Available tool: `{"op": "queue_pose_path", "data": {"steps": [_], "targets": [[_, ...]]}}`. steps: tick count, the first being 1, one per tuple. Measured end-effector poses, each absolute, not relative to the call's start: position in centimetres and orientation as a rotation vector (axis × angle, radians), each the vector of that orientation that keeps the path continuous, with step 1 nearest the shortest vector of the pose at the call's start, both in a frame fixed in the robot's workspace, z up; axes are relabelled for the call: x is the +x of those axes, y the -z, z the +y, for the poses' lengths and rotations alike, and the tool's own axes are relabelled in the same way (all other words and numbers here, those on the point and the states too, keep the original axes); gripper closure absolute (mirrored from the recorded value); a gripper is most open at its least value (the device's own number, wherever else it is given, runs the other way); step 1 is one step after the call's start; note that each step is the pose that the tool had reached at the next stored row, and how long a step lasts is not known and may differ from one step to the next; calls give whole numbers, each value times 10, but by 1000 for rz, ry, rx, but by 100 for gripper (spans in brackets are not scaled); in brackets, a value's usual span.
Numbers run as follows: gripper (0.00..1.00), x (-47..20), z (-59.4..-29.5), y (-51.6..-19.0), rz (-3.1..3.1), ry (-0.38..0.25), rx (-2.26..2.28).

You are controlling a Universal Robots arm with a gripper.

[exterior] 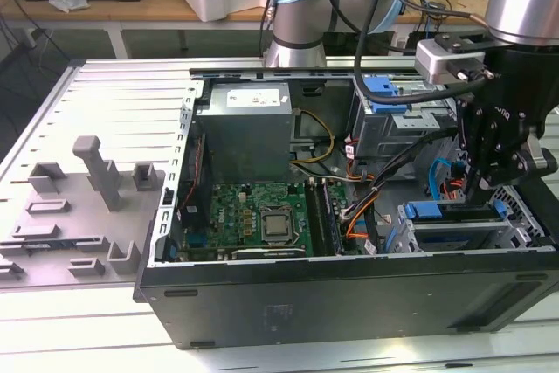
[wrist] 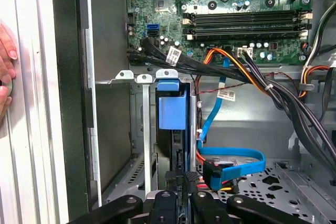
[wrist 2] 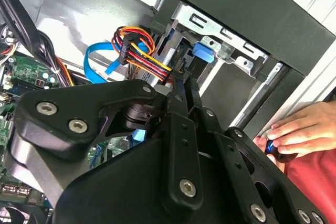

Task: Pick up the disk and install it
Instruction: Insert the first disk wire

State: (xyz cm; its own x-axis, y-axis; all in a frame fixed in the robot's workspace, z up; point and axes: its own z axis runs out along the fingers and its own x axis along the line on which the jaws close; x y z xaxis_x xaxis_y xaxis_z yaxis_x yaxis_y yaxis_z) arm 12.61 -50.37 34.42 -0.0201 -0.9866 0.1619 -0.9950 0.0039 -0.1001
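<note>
Hovering at the grey metal drive cage [wrist: 137,80], the black gripper [wrist: 182,177], jaws pressed together, is meeting the silver, blue-framed disk [wrist: 172,114] end-on, its long axis running straight ahead.

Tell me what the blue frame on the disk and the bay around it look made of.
The disk's blue frame looks like moulded plastic: even matt colour, soft edges. The bay around it looks like bare sheet metal, probably steel: dull grey sheen, thin folded tabs, punched holes.
</note>
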Motion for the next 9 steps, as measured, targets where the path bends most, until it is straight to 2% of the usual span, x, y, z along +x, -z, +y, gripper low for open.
{"op": "queue_pose_path", "data": {"steps": [9], "targets": [[83, 126, -504, -342, -2193, -288, 2167]]}}
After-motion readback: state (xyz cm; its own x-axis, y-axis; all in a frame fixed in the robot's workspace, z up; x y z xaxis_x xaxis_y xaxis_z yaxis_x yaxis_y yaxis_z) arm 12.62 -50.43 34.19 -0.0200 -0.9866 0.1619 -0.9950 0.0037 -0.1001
